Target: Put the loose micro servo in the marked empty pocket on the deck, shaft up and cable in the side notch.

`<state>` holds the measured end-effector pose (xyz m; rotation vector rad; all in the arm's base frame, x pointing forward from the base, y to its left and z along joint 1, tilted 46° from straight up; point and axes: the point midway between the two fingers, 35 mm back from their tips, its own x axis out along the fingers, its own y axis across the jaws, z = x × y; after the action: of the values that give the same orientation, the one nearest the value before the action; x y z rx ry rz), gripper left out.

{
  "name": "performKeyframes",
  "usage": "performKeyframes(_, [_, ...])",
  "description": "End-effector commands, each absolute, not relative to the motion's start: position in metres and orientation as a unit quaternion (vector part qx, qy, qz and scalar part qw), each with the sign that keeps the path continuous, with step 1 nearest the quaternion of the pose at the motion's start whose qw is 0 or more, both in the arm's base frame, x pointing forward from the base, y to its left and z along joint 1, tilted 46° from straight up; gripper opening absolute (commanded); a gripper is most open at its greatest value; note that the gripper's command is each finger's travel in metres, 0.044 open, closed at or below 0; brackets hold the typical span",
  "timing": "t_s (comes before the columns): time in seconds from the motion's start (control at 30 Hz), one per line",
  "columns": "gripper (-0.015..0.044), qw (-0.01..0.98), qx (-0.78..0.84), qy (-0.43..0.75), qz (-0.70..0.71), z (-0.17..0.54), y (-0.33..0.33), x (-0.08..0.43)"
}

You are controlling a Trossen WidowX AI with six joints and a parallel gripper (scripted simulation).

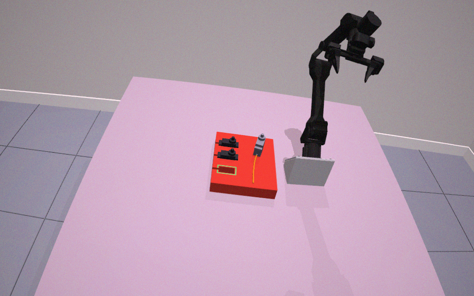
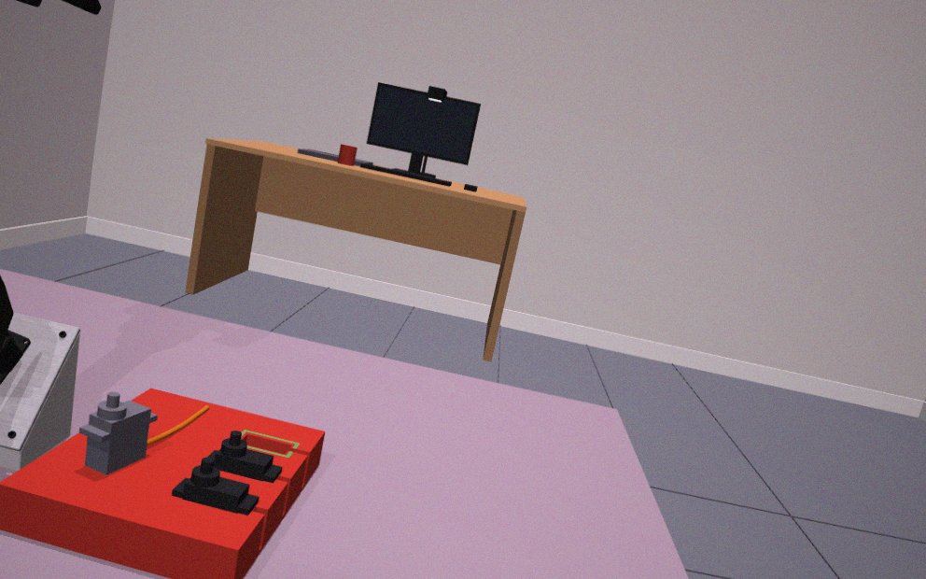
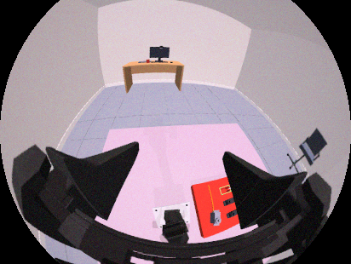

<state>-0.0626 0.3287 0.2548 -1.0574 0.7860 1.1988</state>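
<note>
From where I sit, I can read no text, label, brand, number or written sign in any of my three views; the one marking I can make out is a plain green outline (image 1: 217, 168) (image 2: 271, 436) around the pocket on the red deck (image 1: 241, 181) (image 2: 157, 539) (image 3: 202, 213), and it carries no letters or digits; the dark monitor (image 2: 423, 122) (image 3: 159, 52) on the desk (image 2: 369, 225) (image 3: 153, 68) shows me no writing either.

- Your grey micro servo (image 1: 259, 145) (image 2: 117, 439) (image 3: 215, 218) stands upright on the red deck (image 1: 241, 181) (image 2: 170, 539) (image 3: 202, 213), shaft up, orange cable (image 1: 253, 169) (image 2: 178, 431) (image 3: 211, 198) trailing.
- Your green-outlined pocket (image 1: 226, 170) (image 2: 269, 444) (image 3: 224, 190) sits unfilled.
</note>
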Motion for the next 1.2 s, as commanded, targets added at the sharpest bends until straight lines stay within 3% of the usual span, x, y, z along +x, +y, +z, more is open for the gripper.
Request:
performKeyframes(0.0, [0.0440,0.635,-0.498,0.350,0.475,0.235,0.326,-0.017])
performKeyframes(0.63, [0.0440,0.552,-0.639,0.464,0.268,0.154,0.218,0.167])
performKeyframes(0.9, [0.0440,0.473,-0.663,0.538,0.216,0.128,0.141,0.202])
performKeyframes(1.17, [0.0440,0.382,-0.666,0.612,0.191,0.107,0.066,0.205])
